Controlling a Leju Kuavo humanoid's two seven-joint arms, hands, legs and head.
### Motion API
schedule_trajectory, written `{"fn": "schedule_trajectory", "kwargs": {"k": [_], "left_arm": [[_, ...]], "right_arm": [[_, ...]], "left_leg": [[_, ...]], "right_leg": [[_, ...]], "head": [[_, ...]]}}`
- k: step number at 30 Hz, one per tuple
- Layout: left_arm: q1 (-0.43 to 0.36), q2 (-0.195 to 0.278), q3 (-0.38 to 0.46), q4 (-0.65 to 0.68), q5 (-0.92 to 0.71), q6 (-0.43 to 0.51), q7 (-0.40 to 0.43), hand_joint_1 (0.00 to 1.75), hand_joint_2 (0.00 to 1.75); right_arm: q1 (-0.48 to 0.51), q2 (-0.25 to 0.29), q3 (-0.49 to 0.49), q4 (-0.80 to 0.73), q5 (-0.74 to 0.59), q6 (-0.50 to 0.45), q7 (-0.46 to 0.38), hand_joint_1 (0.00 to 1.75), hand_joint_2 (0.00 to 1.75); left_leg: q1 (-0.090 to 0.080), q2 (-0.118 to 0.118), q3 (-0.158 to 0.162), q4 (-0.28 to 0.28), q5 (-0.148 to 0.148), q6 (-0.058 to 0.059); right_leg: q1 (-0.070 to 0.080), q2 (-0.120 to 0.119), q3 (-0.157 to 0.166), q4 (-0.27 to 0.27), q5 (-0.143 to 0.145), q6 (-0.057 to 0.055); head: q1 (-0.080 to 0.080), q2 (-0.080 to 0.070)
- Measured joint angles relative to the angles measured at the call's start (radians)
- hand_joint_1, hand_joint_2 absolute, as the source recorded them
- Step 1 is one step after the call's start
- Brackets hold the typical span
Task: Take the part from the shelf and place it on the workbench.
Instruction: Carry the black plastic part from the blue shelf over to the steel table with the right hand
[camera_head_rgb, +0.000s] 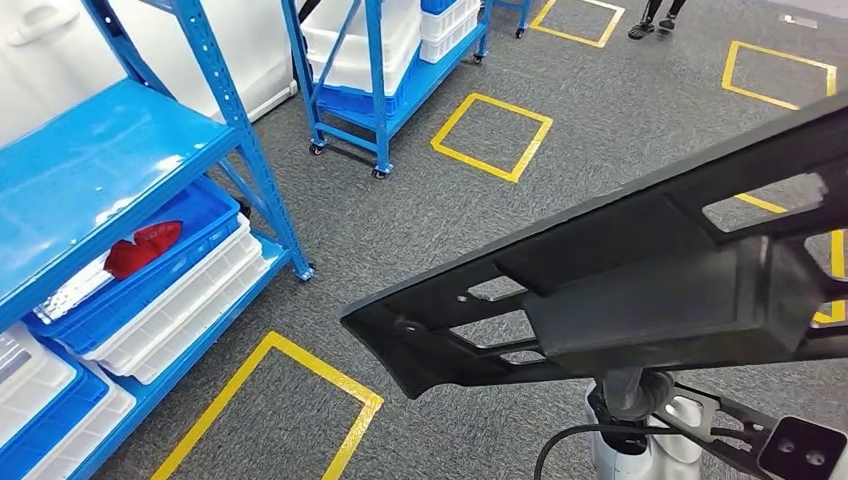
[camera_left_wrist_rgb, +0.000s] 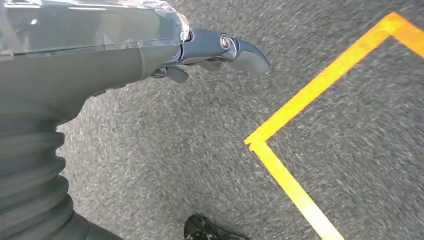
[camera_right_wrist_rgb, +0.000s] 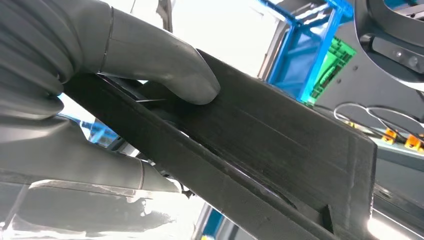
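Observation:
The part (camera_head_rgb: 640, 290) is a long black plastic frame with cut-out windows, held up across the right half of the head view, its pointed end toward the lower middle. In the right wrist view my right hand (camera_right_wrist_rgb: 100, 100) grips the part (camera_right_wrist_rgb: 280, 145), the grey thumb (camera_right_wrist_rgb: 165, 65) pressed on one face and the fingers wrapped under the other. My left hand (camera_left_wrist_rgb: 125, 55) hangs over the grey floor with its fingers (camera_left_wrist_rgb: 240, 50) stretched out and nothing in them.
A blue shelf (camera_head_rgb: 120, 150) stands at the left with blue and white bins (camera_head_rgb: 170, 300) and a red item (camera_head_rgb: 140, 248). A wheeled blue rack (camera_head_rgb: 375, 90) stands behind. Yellow tape squares (camera_head_rgb: 490, 135) mark the grey floor. A person's feet (camera_head_rgb: 655, 25) show far back.

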Motion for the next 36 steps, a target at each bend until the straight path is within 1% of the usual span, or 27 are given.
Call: {"fn": "schedule_trajectory", "kwargs": {"k": [1, 3, 5, 7, 8, 9, 10, 11, 12, 14, 16, 18, 19, 21, 22, 23, 24, 25, 26, 27, 29, 31, 32, 33, 34, 35, 36], "left_arm": [[0.000, -0.001, 0.001, 0.000, 0.002, 0.000, 0.002, 0.00, 1.75], [-0.003, -0.005, 0.002, 0.000, 0.002, 0.002, 0.011, 0.00, 1.75], [-0.007, -0.011, 0.001, 0.000, -0.002, 0.004, 0.020, 0.00, 1.75], [-0.003, -0.016, 0.001, 0.000, -0.008, 0.006, 0.027, 0.00, 1.75], [0.002, -0.017, 0.001, 0.000, -0.009, 0.006, 0.030, 0.00, 1.75], [0.007, -0.019, 0.001, 0.000, -0.010, 0.007, 0.031, 0.00, 1.75], [0.011, -0.020, 0.002, 0.000, -0.010, 0.007, 0.032, 0.00, 1.75], [0.012, -0.022, 0.002, 0.000, -0.010, 0.007, 0.032, 0.00, 1.75], [0.012, -0.024, 0.002, 0.000, -0.010, 0.007, 0.030, 0.00, 1.75], [0.012, -0.029, 0.001, 0.000, -0.009, 0.005, 0.023, 0.00, 1.75], [0.013, -0.035, 0.001, 0.000, -0.007, 0.003, 0.014, 0.00, 1.75], [0.010, -0.041, 0.002, 0.000, -0.006, 0.000, 0.008, 0.00, 1.75], [0.007, -0.044, 0.002, 0.000, -0.006, -0.002, 0.007, 0.00, 1.75], [0.004, -0.049, 0.002, 0.000, -0.006, -0.007, 0.001, 0.00, 1.75], [0.005, -0.051, 0.002, 0.000, -0.006, -0.009, -0.003, 0.00, 1.75], [0.007, -0.053, 0.002, 0.000, -0.006, -0.010, -0.007, 0.00, 1.75], [0.009, -0.054, 0.002, 0.000, -0.006, -0.011, -0.010, 0.00, 1.75], [0.011, -0.056, 0.002, 0.000, -0.005, -0.012, -0.014, 0.00, 1.75], [0.010, -0.056, 0.002, 0.000, -0.005, -0.013, -0.018, 0.00, 1.75], [0.009, -0.058, 0.002, 0.000, -0.005, -0.013, -0.021, 0.00, 1.75], [0.007, -0.060, 0.002, 0.000, -0.005, -0.015, -0.027, 0.00, 1.75], [0.007, -0.062, 0.002, 0.000, -0.005, -0.017, -0.030, 0.00, 1.75], [0.007, -0.063, 0.002, 0.000, -0.005, -0.019, -0.031, 0.00, 1.75], [0.006, -0.064, 0.002, 0.000, -0.005, -0.020, -0.031, 0.00, 1.75], [0.005, -0.066, 0.002, 0.000, -0.005, -0.021, -0.031, 0.00, 1.75], [0.004, -0.067, 0.002, 0.000, -0.006, -0.022, -0.031, 0.00, 1.75], [0.004, -0.069, 0.002, 0.000, -0.006, -0.022, -0.031, 0.00, 1.75]], "right_arm": [[-0.002, -0.002, 0.006, 0.001, 0.003, -0.007, 0.000, 1.75, 1.75], [-0.003, -0.006, 0.018, 0.003, 0.007, -0.020, 0.001, 1.75, 1.75], [-0.003, -0.011, 0.033, 0.005, 0.008, -0.031, 0.001, 1.75, 1.75], [0.000, -0.013, 0.053, 0.006, 0.007, -0.040, 0.002, 1.75, 1.75], [0.004, -0.013, 0.062, 0.006, 0.006, -0.043, 0.002, 1.75, 1.75], [0.009, -0.014, 0.071, 0.006, 0.004, -0.046, 0.002, 1.75, 1.75], [0.012, -0.014, 0.077, 0.006, 0.002, -0.048, 0.002, 1.75, 1.75], [0.014, -0.015, 0.083, 0.006, -0.001, -0.048, 0.002, 1.75, 1.75], [0.015, -0.015, 0.088, 0.006, -0.005, -0.048, 0.002, 1.75, 1.75], [0.015, -0.017, 0.103, 0.006, -0.011, -0.047, 0.002, 1.75, 1.75], [0.013, -0.018, 0.126, 0.007, -0.012, -0.050, 0.002, 1.75, 1.75], [0.011, -0.022, 0.152, 0.009, -0.006, -0.060, 0.002, 1.75, 1.75], [0.010, -0.024, 0.163, 0.011, -0.001, -0.065, 0.003, 1.75, 1.75], [0.004, -0.029, 0.185, 0.016, 0.007, -0.076, 0.003, 1.75, 1.75], [0.001, -0.031, 0.195, 0.019, 0.009, -0.081, 0.003, 1.75, 1.75], [-0.001, -0.034, 0.206, 0.023, 0.012, -0.085, 0.003, 1.75, 1.75], [-0.002, -0.035, 0.216, 0.028, 0.015, -0.091, 0.003, 1.75, 1.75], [-0.002, -0.037, 0.225, 0.032, 0.018, -0.095, 0.003, 1.75, 1.75], [-0.002, -0.039, 0.233, 0.037, 0.021, -0.101, 0.003, 1.75, 1.75], [-0.002, -0.041, 0.240, 0.041, 0.022, -0.107, 0.003, 1.75, 1.75], [-0.006, -0.044, 0.258, 0.046, 0.024, -0.122, 0.003, 1.75, 1.75], [-0.011, -0.047, 0.276, 0.049, 0.024, -0.138, 0.003, 1.75, 1.75], [-0.014, -0.050, 0.284, 0.050, 0.022, -0.147, 0.003, 1.75, 1.75], [-0.015, -0.052, 0.291, 0.051, 0.019, -0.156, 0.003, 1.75, 1.75], [-0.017, -0.055, 0.299, 0.051, 0.014, -0.165, 0.003, 1.75, 1.75], [-0.019, -0.058, 0.308, 0.051, 0.008, -0.173, 0.003, 1.75, 1.75], [-0.023, -0.060, 0.317, 0.050, 0.002, -0.178, 0.003, 1.75, 1.75]], "left_leg": [[-0.002, 0.010, 0.001, 0.000, -0.003, -0.006], [0.000, 0.024, 0.005, 0.000, -0.008, -0.016], [0.005, -0.014, -0.004, 0.030, -0.033, -0.024], [0.008, -0.070, -0.051, 0.133, -0.090, -0.029], [0.008, -0.083, -0.085, 0.202, -0.119, -0.030], [0.008, -0.089, -0.115, 0.257, -0.134, -0.032], [0.009, -0.091, -0.131, 0.280, -0.130, -0.033], [0.011, -0.092, -0.127, 0.261, -0.105, -0.034], [0.014, -0.099, -0.107, 0.207, -0.067, -0.036], [0.022, -0.140, -0.054, 0.080, -0.008, -0.037], [0.022, -0.166, -0.031, 0.026, 0.004, -0.030], [0.019, -0.149, -0.029, 0.022, 0.007, -0.015], [0.019, -0.138, -0.027, 0.018, 0.011, -0.007], [0.019, -0.115, -0.024, 0.009, 0.018, 0.007], [0.015, -0.102, -0.024, 0.007, 0.018, 0.011], [0.012, -0.088, -0.024, 0.007, 0.018, 0.014], [0.010, -0.074, -0.024, 0.007, 0.017, 0.015], [0.008, -0.060, -0.024, 0.008, 0.016, 0.015], [0.007, -0.047, -0.024, 0.008, 0.015, 0.015], [0.007, -0.037, -0.022, 0.008, 0.013, 0.013], [0.004, -0.018, -0.017, 0.008, 0.009, 0.006], [0.000, -0.002, -0.012, 0.008, 0.004, -0.003], [-0.001, 0.007, -0.010, 0.007, 0.003, -0.008], [-0.001, 0.017, -0.006, 0.004, 0.002, -0.013], [0.001, 0.016, -0.004, 0.005, -0.003, -0.019], [0.003, 0.002, -0.006, 0.016, -0.014, -0.023], [0.005, -0.023, -0.019, 0.048, -0.036, -0.026]], "right_leg": [[0.005, 0.000, 0.004, -0.013, -0.002, -0.005], [0.004, 0.022, 0.003, -0.020, 0.000, -0.018], [-0.002, 0.041, 0.009, -0.031, 0.006, -0.029], [-0.004, 0.059, 0.013, -0.037, 0.008, -0.037], [-0.003, 0.071, 0.013, -0.036, 0.008, -0.039], [-0.003, 0.085, 0.013, -0.035, 0.008, -0.040], [-0.003, 0.100, 0.013, -0.034, 0.008, -0.040], [-0.004, 0.113, 0.013, -0.031, 0.007, -0.039], [-0.005, 0.126, 0.013, -0.027, 0.006, -0.036], [-0.006, 0.150, 0.008, -0.014, 0.000, -0.027], [-0.006, 0.173, 0.000, -0.006, 0.000, -0.013], [-0.009, 0.192, -0.006, -0.009, 0.005, 0.002], [-0.010, 0.184, -0.009, -0.006, 0.004, 0.007], [-0.009, 0.131, -0.037, 0.049, -0.031, 0.014], [-0.009, 0.098, -0.064, 0.107, -0.063, 0.017], [-0.009, 0.078, -0.096, 0.175, -0.095, 0.019], [-0.011, 0.069, -0.122, 0.231, -0.115, 0.021], [-0.012, 0.065, -0.136, 0.261, -0.120, 0.022], [-0.013, 0.061, -0.128, 0.249, -0.106, 0.021], [-0.013, 0.055, -0.101, 0.202, -0.079, 0.019], [-0.006, 0.014, -0.024, 0.064, -0.030, 0.008], [0.004, -0.018, 0.013, -0.009, -0.016, -0.006], [0.009, -0.015, 0.013, -0.013, -0.018, -0.012], [0.009, -0.003, 0.012, -0.016, -0.016, -0.016], [0.008, 0.009, 0.013, -0.021, -0.013, -0.022], [0.005, 0.021, 0.015, -0.027, -0.009, -0.029], [0.001, 0.032, 0.019, -0.033, -0.006, -0.035]], "head": [[0.000, 0.000], [0.000, 0.000], [0.000, 0.000], [0.000, 0.000], [0.000, 0.000], [0.000, 0.000], [0.000, 0.000], [0.000, 0.000], [0.000, 0.000], [0.000, 0.000], [0.000, 0.000], [0.000, 0.000], [0.000, 0.000], [0.000, 0.000], [0.000, 0.000], [0.000, 0.000], [0.000, 0.000], [0.000, 0.000], [0.000, 0.000], [0.000, 0.000], [0.000, 0.000], [0.000, 0.000], [0.000, 0.000], [0.000, 0.000], [0.000, 0.000], [0.000, 0.000], [0.000, 0.000]]}}
